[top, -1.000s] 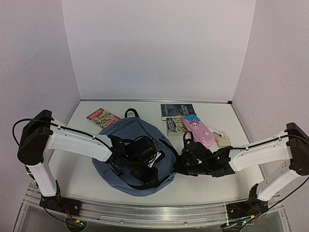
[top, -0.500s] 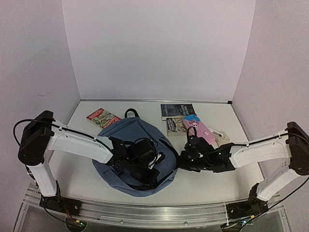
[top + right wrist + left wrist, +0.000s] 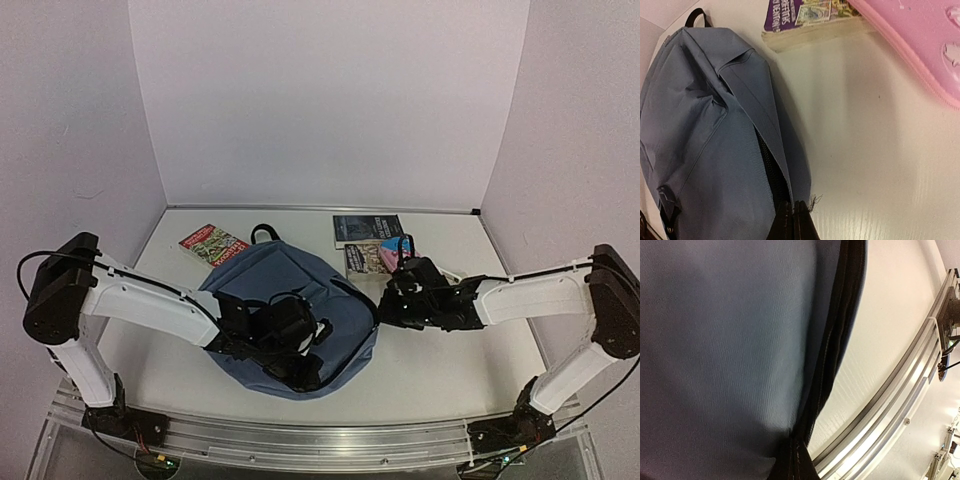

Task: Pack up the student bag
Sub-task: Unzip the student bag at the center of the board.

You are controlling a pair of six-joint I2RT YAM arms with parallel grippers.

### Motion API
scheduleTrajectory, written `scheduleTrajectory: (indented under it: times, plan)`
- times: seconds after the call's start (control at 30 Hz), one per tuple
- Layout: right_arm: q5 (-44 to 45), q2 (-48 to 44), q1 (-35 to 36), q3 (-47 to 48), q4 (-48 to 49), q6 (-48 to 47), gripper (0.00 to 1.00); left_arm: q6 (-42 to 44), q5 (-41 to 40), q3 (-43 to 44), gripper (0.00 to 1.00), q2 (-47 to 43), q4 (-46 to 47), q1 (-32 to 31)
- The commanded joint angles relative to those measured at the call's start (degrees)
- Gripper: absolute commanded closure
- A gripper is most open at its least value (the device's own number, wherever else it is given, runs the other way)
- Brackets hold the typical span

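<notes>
The student bag (image 3: 290, 290) is a slate-blue backpack lying in the middle of the table, black handle toward the back. My left gripper (image 3: 300, 372) lies on its near part. In the left wrist view its fingertips (image 3: 797, 465) are shut on the bag's black edge (image 3: 832, 365), with blue fabric filling the left part of the view. My right gripper (image 3: 383, 305) is at the bag's right edge. In the right wrist view it (image 3: 792, 225) is shut on the fabric (image 3: 715, 125) at the end of the open zipper (image 3: 769, 165).
A red book (image 3: 213, 244) lies back left. Two books (image 3: 367, 229) (image 3: 360, 262) lie back right. The pink pencil case (image 3: 920, 45) lies beside the nearer book (image 3: 810, 20), mostly hidden behind my right arm from above. The aluminium rail (image 3: 900, 390) runs along the near edge.
My right gripper has moved back and up along the bag's right edge, pulling the fabric with it. The bag has bulged and shifted slightly right. My left gripper has shifted nearer.
</notes>
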Motion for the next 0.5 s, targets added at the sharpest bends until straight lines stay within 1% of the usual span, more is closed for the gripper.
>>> scheduleTrajectory:
  times: [0.0, 0.13, 0.17, 0.2, 0.23, 0.3, 0.33, 0.4, 0.47]
  plan:
    - [4.10, 3.06, -2.47, 5.45, 0.54, -5.22, 1.00, -1.46, 0.08, -1.11, 1.00, -1.37, -3.00, -1.01]
    - [1.79, 4.45, -2.71, 7.73, 0.77, -6.36, 1.00, -1.93, -1.56, -0.74, 1.00, -1.92, -2.62, -1.06]
    - [1.13, 4.52, -2.71, 7.80, 0.85, -6.38, 1.00, -1.93, -2.13, -0.26, 0.96, -2.40, -2.47, -1.06]
    - [0.60, 4.53, -2.74, 7.76, 0.94, -6.34, 1.00, -1.83, -2.92, 0.43, 0.91, -2.88, -2.36, -1.07]
    - [0.21, 4.47, -2.78, 7.62, 1.06, -6.24, 1.00, -1.59, -3.98, 1.35, 0.82, -3.34, -2.31, -1.08]
    - [-0.69, 4.27, -2.75, 6.89, 1.45, -5.81, 1.00, -0.40, -6.26, 3.72, 0.58, -3.68, -2.28, -1.12]
    - [-1.09, 4.13, -2.78, 6.41, 1.80, -5.55, 1.00, 0.33, -7.53, 4.98, 0.49, -3.63, -2.19, -1.09]
    - [-2.01, 3.96, -2.76, 5.54, 2.53, -4.80, 1.00, 1.91, -9.36, 7.52, 0.37, -2.85, -1.59, -1.07]
    - [-2.94, 3.92, -2.74, 4.65, 3.53, -4.10, 1.00, 3.04, -11.97, 9.42, 0.28, -1.49, -0.03, -1.06]
